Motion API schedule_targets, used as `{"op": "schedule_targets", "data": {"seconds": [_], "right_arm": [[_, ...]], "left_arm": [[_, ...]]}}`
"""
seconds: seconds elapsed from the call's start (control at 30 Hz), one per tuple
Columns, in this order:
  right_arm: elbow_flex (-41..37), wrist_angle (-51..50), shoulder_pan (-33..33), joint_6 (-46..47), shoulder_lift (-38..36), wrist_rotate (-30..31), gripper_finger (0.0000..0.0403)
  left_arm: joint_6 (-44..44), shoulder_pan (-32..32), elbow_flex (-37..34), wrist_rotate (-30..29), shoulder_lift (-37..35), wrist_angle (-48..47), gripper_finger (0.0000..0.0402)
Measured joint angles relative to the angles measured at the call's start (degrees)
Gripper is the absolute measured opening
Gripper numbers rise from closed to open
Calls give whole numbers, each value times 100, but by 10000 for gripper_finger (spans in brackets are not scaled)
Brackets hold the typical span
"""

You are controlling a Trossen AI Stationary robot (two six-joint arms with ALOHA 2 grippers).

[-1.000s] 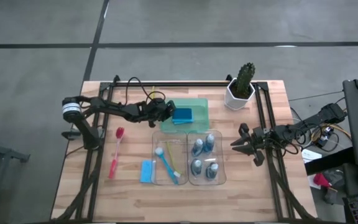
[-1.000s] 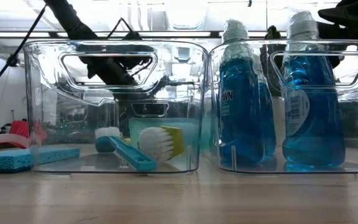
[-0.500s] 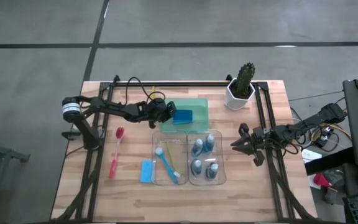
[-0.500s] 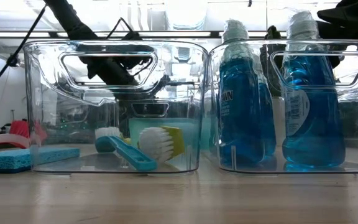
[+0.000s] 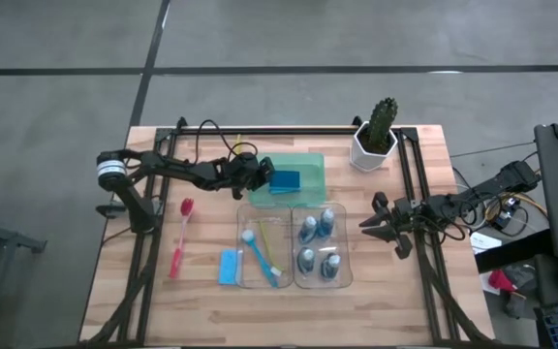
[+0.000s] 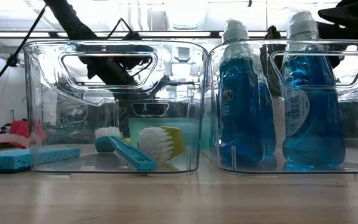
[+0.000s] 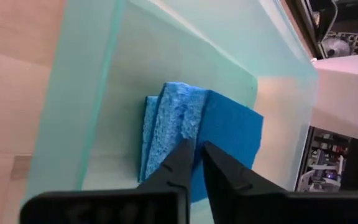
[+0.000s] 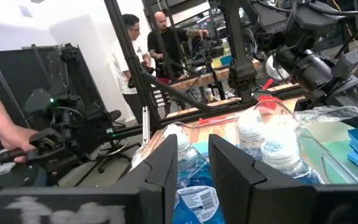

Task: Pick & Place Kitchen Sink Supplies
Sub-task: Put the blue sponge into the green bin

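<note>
I've got the left tool (image 7: pixel 194 163) nearly shut, empty, at the stacked blue sponges in the green tray (image 7: pixel 79 124), right tool (image 5: pixel 378 222) parked narrow beside the bottles (image 5: pixel 318 242)

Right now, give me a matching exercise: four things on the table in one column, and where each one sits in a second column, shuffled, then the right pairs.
Things:
1. red-pink brush
2. dish soap bottles
3. cactus
4. stacked blue sponges

Places:
A. in the green tray
B. in the right clear bin
C. on bare wood, left of both bins
D. in a white pot at the table's back right

Pairs: 1-C, 2-B, 3-D, 4-A
</note>
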Motion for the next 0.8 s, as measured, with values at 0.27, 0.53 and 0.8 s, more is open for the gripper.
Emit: {"op": "schedule_targets", "data": {"seconds": [0.27, 0.53, 0.8], "right_arm": [[0, 0, -1, 3, 1, 0, 73], [0, 0, -1, -4, 1, 0, 72], [0, 0, -2, -4, 1, 0, 85]], "left_arm": [[87, -16, 1, 0, -75, 237, 89], [878, -16, -3, 239, -485, 214, 112], [1690, -20, -25, 875, -1028, -49, 111]]}}
